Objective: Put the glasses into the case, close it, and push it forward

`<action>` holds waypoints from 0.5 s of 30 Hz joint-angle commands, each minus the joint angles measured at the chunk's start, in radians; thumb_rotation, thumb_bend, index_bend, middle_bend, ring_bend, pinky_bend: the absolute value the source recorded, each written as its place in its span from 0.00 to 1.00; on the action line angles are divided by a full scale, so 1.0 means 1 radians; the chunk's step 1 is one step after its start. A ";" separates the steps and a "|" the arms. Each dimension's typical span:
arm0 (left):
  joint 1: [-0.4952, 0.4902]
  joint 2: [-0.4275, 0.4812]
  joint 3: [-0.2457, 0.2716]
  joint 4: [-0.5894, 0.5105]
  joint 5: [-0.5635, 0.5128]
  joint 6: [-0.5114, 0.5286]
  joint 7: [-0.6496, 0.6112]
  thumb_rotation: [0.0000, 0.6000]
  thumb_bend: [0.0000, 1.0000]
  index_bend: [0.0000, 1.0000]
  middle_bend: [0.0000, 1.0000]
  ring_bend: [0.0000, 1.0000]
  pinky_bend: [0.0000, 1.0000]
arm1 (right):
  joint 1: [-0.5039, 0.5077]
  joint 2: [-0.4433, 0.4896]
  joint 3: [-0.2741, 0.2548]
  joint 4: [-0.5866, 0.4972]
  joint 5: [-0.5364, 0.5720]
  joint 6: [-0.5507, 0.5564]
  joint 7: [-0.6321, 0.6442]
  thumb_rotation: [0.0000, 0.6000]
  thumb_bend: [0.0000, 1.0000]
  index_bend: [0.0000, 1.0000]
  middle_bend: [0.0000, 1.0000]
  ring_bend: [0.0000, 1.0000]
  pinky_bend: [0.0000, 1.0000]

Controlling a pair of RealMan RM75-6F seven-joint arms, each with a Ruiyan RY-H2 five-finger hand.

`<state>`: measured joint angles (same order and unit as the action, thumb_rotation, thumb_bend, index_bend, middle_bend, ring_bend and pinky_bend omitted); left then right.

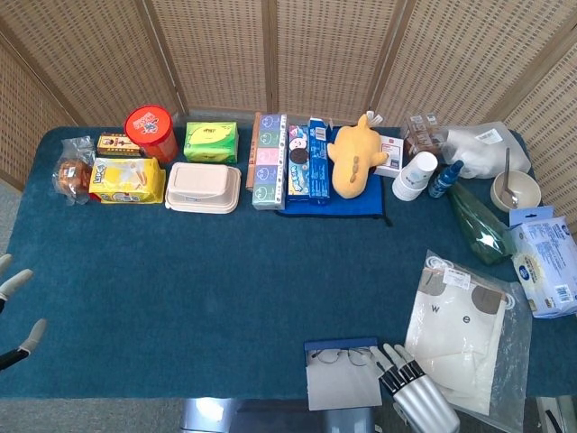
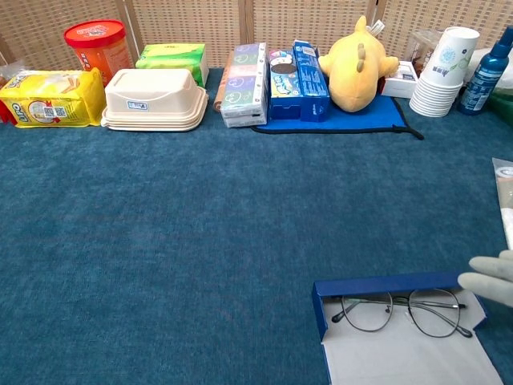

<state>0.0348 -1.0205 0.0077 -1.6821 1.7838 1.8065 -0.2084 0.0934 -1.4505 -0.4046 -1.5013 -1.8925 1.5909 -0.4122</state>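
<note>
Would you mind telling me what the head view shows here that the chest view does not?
Only the head view shows the left hand at the table's left edge and the bowl. Only the chest view shows the glasses sharply, lying in the open case. Both show the right hand beside the case, and the yellow plush toy.
</note>
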 commanded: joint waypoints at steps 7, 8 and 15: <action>0.025 -0.005 0.018 0.031 0.025 0.039 -0.011 1.00 0.32 0.14 0.04 0.00 0.00 | -0.082 -0.074 0.009 0.150 -0.034 0.016 0.085 1.00 0.28 0.00 0.05 0.00 0.15; 0.027 -0.005 0.019 0.034 0.028 0.043 -0.013 1.00 0.32 0.14 0.04 0.00 0.00 | -0.087 -0.080 0.010 0.162 -0.040 0.019 0.090 1.00 0.27 0.00 0.05 0.00 0.15; 0.046 -0.005 0.030 0.063 0.045 0.078 -0.033 1.00 0.32 0.14 0.04 0.00 0.00 | -0.125 -0.142 0.029 0.272 -0.084 0.067 0.157 1.00 0.25 0.00 0.05 0.00 0.15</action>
<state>0.0772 -1.0259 0.0362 -1.6233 1.8262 1.8792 -0.2383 -0.0172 -1.5701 -0.3861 -1.2623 -1.9608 1.6363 -0.2766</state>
